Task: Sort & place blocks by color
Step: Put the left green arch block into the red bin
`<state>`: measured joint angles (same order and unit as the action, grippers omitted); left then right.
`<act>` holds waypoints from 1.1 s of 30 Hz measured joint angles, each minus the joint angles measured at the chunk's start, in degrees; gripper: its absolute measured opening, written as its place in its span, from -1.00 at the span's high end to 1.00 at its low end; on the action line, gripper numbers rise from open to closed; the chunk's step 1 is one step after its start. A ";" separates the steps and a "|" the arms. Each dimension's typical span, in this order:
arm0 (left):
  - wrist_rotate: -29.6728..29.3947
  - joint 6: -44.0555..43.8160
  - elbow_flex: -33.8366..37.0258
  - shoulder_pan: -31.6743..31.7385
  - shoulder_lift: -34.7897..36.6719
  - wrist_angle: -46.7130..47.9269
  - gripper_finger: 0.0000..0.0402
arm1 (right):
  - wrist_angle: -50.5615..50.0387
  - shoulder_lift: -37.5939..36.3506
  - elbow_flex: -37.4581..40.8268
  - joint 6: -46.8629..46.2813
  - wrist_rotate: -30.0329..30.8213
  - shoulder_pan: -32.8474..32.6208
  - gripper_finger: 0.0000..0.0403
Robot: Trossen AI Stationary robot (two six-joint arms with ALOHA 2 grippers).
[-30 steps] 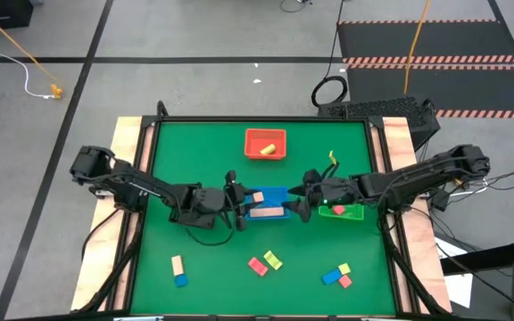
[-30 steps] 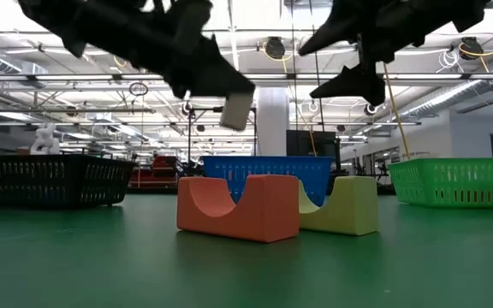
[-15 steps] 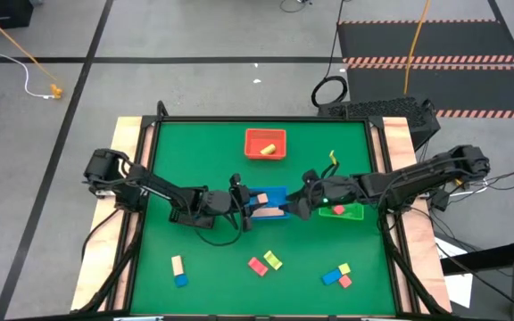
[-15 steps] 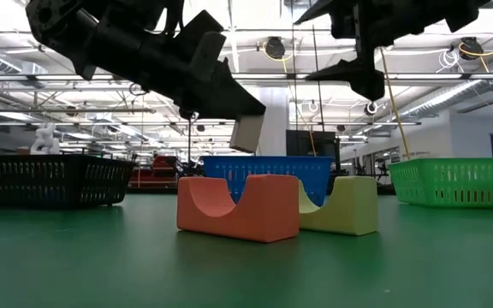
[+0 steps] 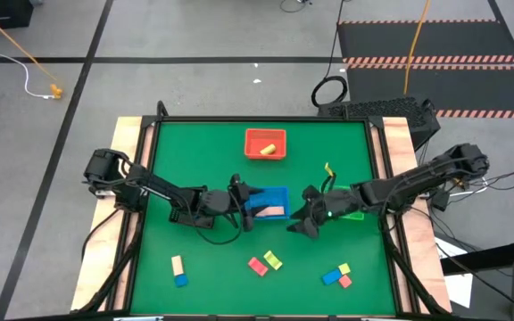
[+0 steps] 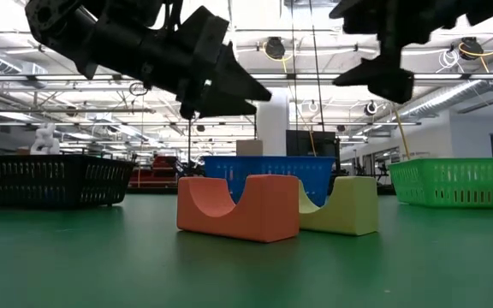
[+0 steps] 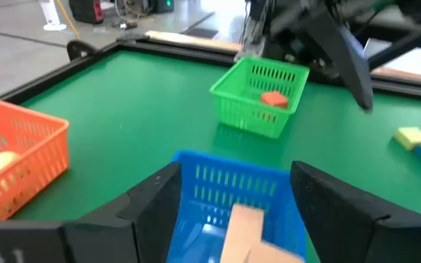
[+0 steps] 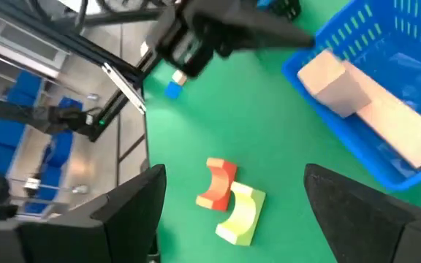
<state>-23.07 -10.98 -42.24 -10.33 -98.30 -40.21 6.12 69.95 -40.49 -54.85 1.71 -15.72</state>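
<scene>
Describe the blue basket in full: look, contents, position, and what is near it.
The blue basket is a small rectangular tray of plastic-looking lattice with slotted walls, standing upright on the green table near its middle. Inside lie pale tan blocks, one long bar with a shorter piece resting against it. The left hand hovers open at its edge, fingers either side of the near wall in the left wrist view. The green basket stands apart beyond it.

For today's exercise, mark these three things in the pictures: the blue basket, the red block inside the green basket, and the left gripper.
blue basket (image 7: 234,180): left wrist view, far mesh wall.
red block (image 7: 273,98): left wrist view, its top face, inside the green basket (image 7: 248,123).
left gripper (image 5: 245,204): high view, between its open fingertips.
</scene>
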 joint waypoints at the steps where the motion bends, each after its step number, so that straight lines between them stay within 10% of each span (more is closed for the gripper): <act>1: 0.00 0.00 0.00 -0.04 0.00 -0.70 -0.30 | -0.12 0.05 0.00 -0.06 1.36 -1.31 -0.56; 11: 0.02 0.32 0.00 -0.04 0.02 -6.04 -0.32 | 2.70 5.44 -0.02 0.36 18.05 -13.44 -0.56; 33: 1.97 3.26 0.39 -11.14 14.67 5.80 -0.33 | 14.35 32.78 -9.97 22.23 20.76 -20.37 -0.55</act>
<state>-21.10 -7.73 -41.85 -21.47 -83.64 -34.41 20.47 102.74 -50.46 -32.62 22.47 -36.09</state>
